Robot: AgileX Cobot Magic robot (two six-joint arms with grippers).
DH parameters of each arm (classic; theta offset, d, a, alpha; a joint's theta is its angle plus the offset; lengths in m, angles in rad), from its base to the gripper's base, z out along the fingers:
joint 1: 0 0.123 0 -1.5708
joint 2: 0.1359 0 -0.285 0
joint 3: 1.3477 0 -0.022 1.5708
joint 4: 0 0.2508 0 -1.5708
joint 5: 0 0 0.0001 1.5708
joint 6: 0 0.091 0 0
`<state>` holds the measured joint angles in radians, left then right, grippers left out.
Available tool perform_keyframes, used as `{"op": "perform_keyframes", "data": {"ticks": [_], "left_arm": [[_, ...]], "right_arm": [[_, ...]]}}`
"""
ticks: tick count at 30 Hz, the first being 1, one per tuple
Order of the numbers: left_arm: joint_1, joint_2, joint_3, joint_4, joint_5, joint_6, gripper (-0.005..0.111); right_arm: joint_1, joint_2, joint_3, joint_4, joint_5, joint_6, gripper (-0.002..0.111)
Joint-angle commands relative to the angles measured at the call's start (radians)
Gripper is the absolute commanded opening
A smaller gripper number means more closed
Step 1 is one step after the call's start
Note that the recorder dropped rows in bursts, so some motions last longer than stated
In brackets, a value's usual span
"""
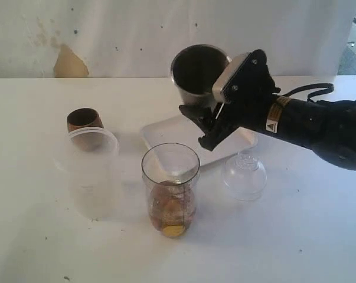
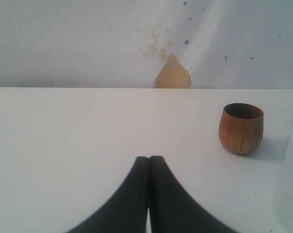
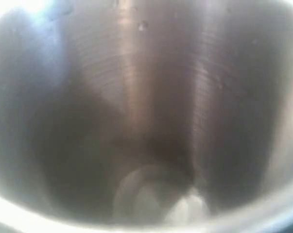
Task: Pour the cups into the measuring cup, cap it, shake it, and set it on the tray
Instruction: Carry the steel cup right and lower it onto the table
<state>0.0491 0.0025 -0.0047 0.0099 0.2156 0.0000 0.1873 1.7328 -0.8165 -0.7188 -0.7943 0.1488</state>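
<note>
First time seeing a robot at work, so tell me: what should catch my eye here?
The black right gripper holds a steel tumbler tilted in the air above the white tray. In front, the clear measuring cup holds brownish liquid with something yellow at its bottom.

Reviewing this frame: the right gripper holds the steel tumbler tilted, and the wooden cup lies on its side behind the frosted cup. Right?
One error: the wooden cup stands upright, mouth up, behind the frosted cup; the left wrist view shows it. The right gripper does hold the steel tumbler tilted.
</note>
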Motion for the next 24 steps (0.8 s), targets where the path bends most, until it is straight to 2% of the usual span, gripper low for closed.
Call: {"op": "perform_keyframes", "data": {"ticks": [1, 6, 14, 24], "left_arm": [[-0.001, -0.002, 0.005, -0.002, -0.005, 0.000, 0.000], [-0.001, -0.002, 0.005, -0.002, -0.005, 0.000, 0.000], [-0.001, -0.002, 0.005, -0.002, -0.005, 0.000, 0.000], [-0.001, -0.002, 0.005, -0.002, -0.005, 0.000, 0.000]], "right_arm": [[-0.045, -0.014, -0.011, 0.073, -0.018, 0.186, 0.000], [-0.116, -0.014, -0.009, 0.069, -0.009, 0.354, 0.000], [-0.229, -0.014, -0.009, 0.068, 0.055, 0.439, 0.000], [-0.310, -0.007, -0.009, 0.077, 0.109, 0.457, 0.000]]}}
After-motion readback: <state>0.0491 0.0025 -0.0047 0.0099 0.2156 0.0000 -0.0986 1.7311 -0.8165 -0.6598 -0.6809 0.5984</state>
